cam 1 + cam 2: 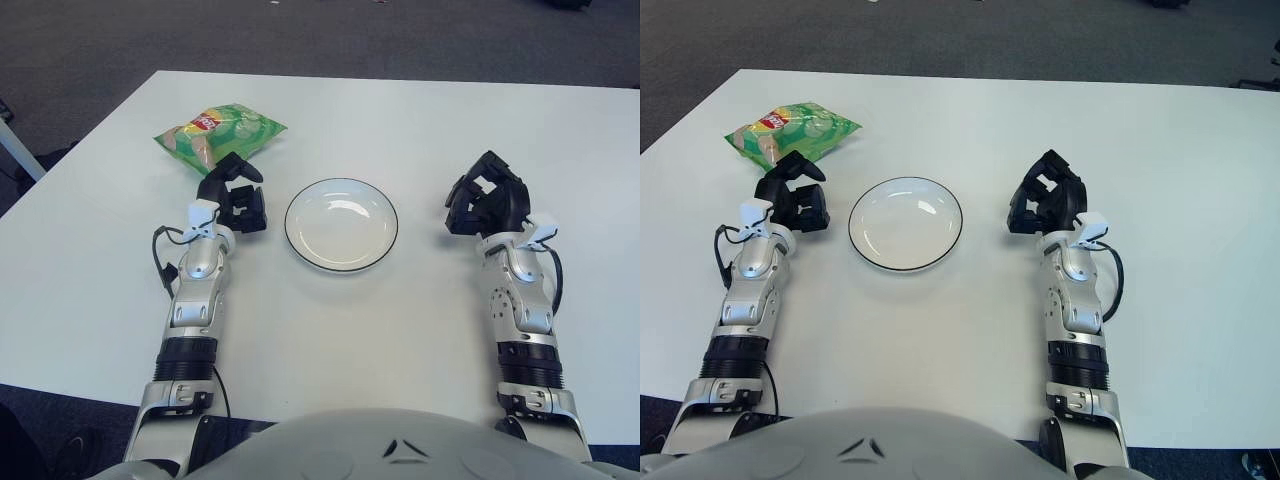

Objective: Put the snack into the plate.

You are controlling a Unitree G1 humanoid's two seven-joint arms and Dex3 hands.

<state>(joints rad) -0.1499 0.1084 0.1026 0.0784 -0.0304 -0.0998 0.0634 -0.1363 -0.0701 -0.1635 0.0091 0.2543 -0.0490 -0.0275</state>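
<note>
Left eye view: the left hand [236, 197], fingers loosely open and empty, should reach forward over the green snack bag [220, 133] and grip its near edge, then carry it to the white plate [341, 225]; the right hand [487, 203] rests curled and empty on the table [400, 120].

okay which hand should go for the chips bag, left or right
Left. The left hand sits just in front of the green snack bag, holding nothing. The right hand is beyond the plate, on the far side from the bag.
</note>
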